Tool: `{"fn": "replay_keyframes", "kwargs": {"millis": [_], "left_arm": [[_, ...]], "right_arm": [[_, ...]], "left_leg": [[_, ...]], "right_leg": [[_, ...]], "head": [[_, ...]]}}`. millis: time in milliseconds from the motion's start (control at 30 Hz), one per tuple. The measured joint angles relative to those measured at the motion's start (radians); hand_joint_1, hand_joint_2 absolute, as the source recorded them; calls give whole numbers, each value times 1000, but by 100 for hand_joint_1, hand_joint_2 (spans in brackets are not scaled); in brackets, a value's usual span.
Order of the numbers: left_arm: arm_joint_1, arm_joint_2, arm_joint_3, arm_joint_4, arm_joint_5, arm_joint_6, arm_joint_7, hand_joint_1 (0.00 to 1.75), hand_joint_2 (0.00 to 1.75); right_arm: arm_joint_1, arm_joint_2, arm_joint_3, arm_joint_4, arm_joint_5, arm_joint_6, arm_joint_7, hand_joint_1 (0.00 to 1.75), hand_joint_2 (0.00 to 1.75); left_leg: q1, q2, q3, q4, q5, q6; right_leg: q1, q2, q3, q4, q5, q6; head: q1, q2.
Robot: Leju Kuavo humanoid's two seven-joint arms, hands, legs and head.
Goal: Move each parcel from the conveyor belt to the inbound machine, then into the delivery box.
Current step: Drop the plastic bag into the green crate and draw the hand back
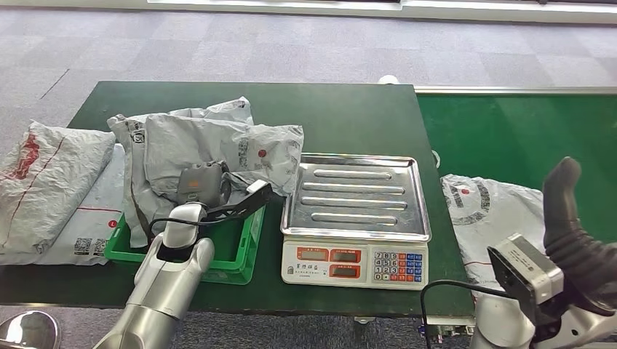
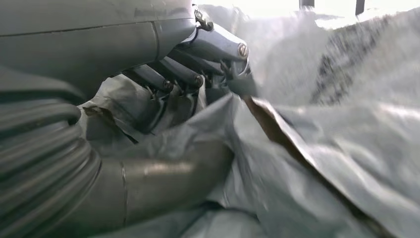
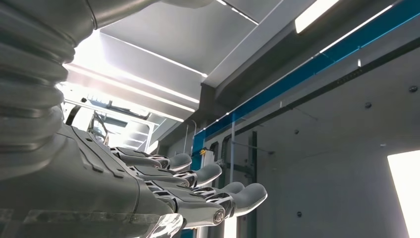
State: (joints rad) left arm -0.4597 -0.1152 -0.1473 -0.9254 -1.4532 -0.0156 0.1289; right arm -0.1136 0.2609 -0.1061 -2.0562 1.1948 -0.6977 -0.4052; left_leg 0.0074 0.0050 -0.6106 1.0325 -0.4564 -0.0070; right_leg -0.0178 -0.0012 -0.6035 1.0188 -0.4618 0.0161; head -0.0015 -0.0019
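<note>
At lower left of the head view, my left hand (image 1: 200, 183) clutches the grey parcel (image 1: 218, 142) over the green delivery box (image 1: 244, 251), ready to drop it. My right hand (image 3: 198, 191), fingers spread and empty, waits raised beside the next parcel (image 1: 484, 211) on the conveyor belt (image 1: 524, 131).

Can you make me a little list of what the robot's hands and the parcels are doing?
left hand: pressed into the grey parcels piled on the green box
right hand: raised, fingers spread, holding nothing
scale: tray bare
belt: one parcel waiting at its near end
left table edge: two more parcels
</note>
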Motion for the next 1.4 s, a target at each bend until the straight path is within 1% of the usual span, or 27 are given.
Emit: {"fn": "replay_keyframes", "kwargs": {"millis": [33,67,133,200,267,333,500,633,700,867,933,1100,1167,1233,1267,1300,1400], "left_arm": [[1,-4,5,-4,25,16,-25,0,0],[4,-9,10,-13,65,24,-69,0,0],[15,-18,21,-45,180,2,-194,0,0],[41,-22,24,-106,312,-75,-338,0,0],[75,-20,24,-177,411,-139,-432,0,0],[100,-17,24,-238,453,-148,-450,0,0],[131,-10,24,-355,498,-111,-439,0,0],[155,-7,24,-433,534,-97,-452,0,0],[165,-5,24,-463,572,-100,-484,0,0],[192,3,24,-541,739,-147,-630,0,0],[198,6,24,-563,761,-155,-647,0,0],[207,10,24,-592,771,-164,-657,0,0],[213,12,23,-603,799,-176,-680,0,87],[224,15,21,-629,851,-201,-728,0,175],[231,17,19,-648,878,-217,-752,0,175],[238,18,15,-669,903,-233,-773,0,175],[257,19,-4,-725,938,-266,-795,0,175]], "right_arm": [[1,0,0,0,2,0,2,0,175],[1,0,0,0,1,0,3,0,175],[2,0,-1,0,-13,0,-6,0,175],[1,0,-2,1,-41,0,-30,0,175],[1,0,-5,5,-68,0,-53,0,175],[2,0,-12,7,-82,0,-69,0,175],[8,0,-33,8,-99,0,-88,0,175],[15,0,-47,8,-103,0,-96,0,175],[16,0,-51,8,-108,0,-99,0,175],[16,0,-58,15,-120,0,-100,0,175],[16,0,-61,19,-120,0,-100,0,175],[17,0,-65,24,-116,0,-97,0,175],[17,0,-67,30,-92,0,-79,0,175],[16,0,-72,58,-17,0,-15,0,175],[14,-2,-78,85,44,0,44,0,175],[11,-5,-86,125,117,1,127,0,175],[-14,-37,-127,291,293,13,405,0,175]], "left_leg": [[0,0,0,0,0,0],[0,0,0,0,0,0],[0,0,0,0,0,0],[0,0,0,0,0,0],[0,1,0,0,-1,-1],[0,2,0,0,-1,-1],[0,2,0,0,-1,-1],[1,2,0,0,-1,-1],[1,2,0,0,-1,-1],[1,2,0,0,-1,-1],[1,2,0,0,-1,-1],[1,2,0,0,-1,-1],[1,2,0,0,-1,-1],[1,2,0,0,-2,-1],[1,2,0,0,-2,-1],[1,2,0,0,-2,-1],[1,1,0,0,-2,0]], "right_leg": [[0,0,0,0,0,0],[0,0,0,0,0,0],[0,0,0,0,0,0],[0,0,0,0,0,0],[0,2,-1,0,0,0],[0,2,-1,0,0,0],[1,2,-1,0,-1,-1],[0,2,-1,0,-1,-1],[0,2,-1,0,-1,-1],[0,2,-1,0,-1,-1],[0,2,-1,0,-1,-1],[0,2,-1,0,-1,-1],[1,2,-1,0,-1,-1],[1,2,-1,0,-1,-1],[1,3,-1,0,-1,-1],[1,3,-1,0,-1,-1],[1,1,0,0,-1,-1]], "head": [[0,0],[0,0],[0,0],[0,0],[0,0],[0,0],[0,0],[0,0],[0,0],[0,0],[0,0],[0,0],[0,0],[0,0],[0,0],[0,0],[0,0]]}}
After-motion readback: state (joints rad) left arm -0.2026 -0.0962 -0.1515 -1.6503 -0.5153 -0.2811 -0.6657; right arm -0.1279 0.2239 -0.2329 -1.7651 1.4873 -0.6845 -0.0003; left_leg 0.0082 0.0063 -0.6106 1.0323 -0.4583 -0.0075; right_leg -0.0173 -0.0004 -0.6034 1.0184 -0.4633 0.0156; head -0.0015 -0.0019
